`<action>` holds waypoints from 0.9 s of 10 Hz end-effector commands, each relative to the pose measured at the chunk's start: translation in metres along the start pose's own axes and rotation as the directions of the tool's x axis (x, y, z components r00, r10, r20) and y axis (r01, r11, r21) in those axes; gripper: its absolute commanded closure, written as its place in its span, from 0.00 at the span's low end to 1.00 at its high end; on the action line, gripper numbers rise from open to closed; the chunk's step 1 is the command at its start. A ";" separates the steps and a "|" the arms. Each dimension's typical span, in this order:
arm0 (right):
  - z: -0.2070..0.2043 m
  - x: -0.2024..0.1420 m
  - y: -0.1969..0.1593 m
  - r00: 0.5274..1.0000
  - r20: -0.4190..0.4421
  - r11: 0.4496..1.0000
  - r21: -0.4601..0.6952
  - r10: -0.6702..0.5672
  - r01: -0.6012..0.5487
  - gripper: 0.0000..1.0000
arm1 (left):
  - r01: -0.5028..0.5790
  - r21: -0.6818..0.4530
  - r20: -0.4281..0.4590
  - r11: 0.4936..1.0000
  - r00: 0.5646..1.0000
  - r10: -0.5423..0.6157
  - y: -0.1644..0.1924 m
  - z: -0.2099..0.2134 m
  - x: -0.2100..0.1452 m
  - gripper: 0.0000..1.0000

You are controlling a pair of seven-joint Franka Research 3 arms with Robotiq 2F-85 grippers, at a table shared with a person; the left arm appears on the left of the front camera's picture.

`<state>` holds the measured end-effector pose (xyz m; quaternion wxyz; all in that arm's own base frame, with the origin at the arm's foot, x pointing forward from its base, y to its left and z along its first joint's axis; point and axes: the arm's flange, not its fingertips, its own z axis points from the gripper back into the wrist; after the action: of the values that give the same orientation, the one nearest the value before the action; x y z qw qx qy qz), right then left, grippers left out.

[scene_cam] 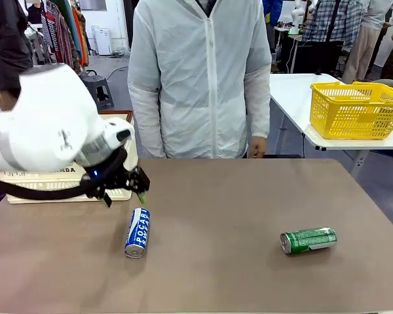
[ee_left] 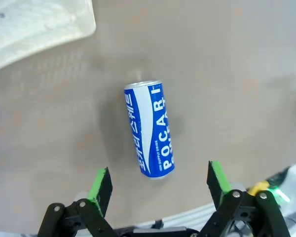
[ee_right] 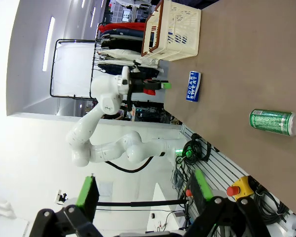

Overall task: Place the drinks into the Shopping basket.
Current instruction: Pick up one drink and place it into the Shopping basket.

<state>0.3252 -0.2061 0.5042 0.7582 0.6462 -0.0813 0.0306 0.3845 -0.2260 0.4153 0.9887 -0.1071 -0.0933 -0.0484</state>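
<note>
A blue Pocari Sweat can (scene_cam: 137, 232) lies on its side on the brown table, left of centre. In the left wrist view that blue can (ee_left: 149, 129) lies just beyond my left gripper (ee_left: 160, 181), whose green-padded fingers stand wide open above it with nothing between them. From the front, my left gripper (scene_cam: 128, 188) hovers just above and behind the can. A green can (scene_cam: 308, 240) lies on its side at the right. The cream Shopping basket (scene_cam: 65, 191) sits at the far left, mostly hidden behind my left arm. My right gripper (ee_right: 145, 188) is open and empty, far from the green can (ee_right: 275, 122).
A person in a white jacket (scene_cam: 196, 78) stands at the far side of the table with arms hanging down. A bright yellow mesh basket (scene_cam: 355, 109) sits on a white table at the back right. The right wrist view also takes in the Shopping basket (ee_right: 172, 30).
</note>
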 end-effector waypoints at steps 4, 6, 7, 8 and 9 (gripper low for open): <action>0.002 -0.001 0.005 1.000 -0.010 1.000 0.000 -0.013 0.013 0.00 | -0.080 0.089 0.049 0.993 0.996 0.076 -0.010 -0.086 0.007 0.00; 0.002 -0.001 0.005 1.000 -0.010 1.000 0.000 -0.013 0.013 0.00 | -0.104 0.132 0.005 0.986 0.995 0.104 -0.010 -0.109 0.013 0.00; 0.002 -0.001 0.005 1.000 -0.010 1.000 0.000 -0.013 0.013 0.00 | -0.102 0.127 -0.005 0.987 0.995 0.103 -0.012 -0.116 0.015 0.00; 0.002 -0.001 0.005 1.000 -0.010 1.000 0.000 -0.013 0.013 0.00 | -0.102 0.127 -0.006 0.987 0.995 0.104 -0.012 -0.118 0.015 0.00; 0.002 -0.001 0.005 1.000 -0.010 1.000 0.000 -0.013 0.013 0.00 | -0.102 0.131 -0.003 0.986 0.995 0.103 -0.012 -0.119 0.015 0.00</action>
<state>0.3252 -0.2061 0.5042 0.7582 0.6462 -0.0813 0.0306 0.4162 -0.2584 0.3028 0.9949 -0.0597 -0.0809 -0.0032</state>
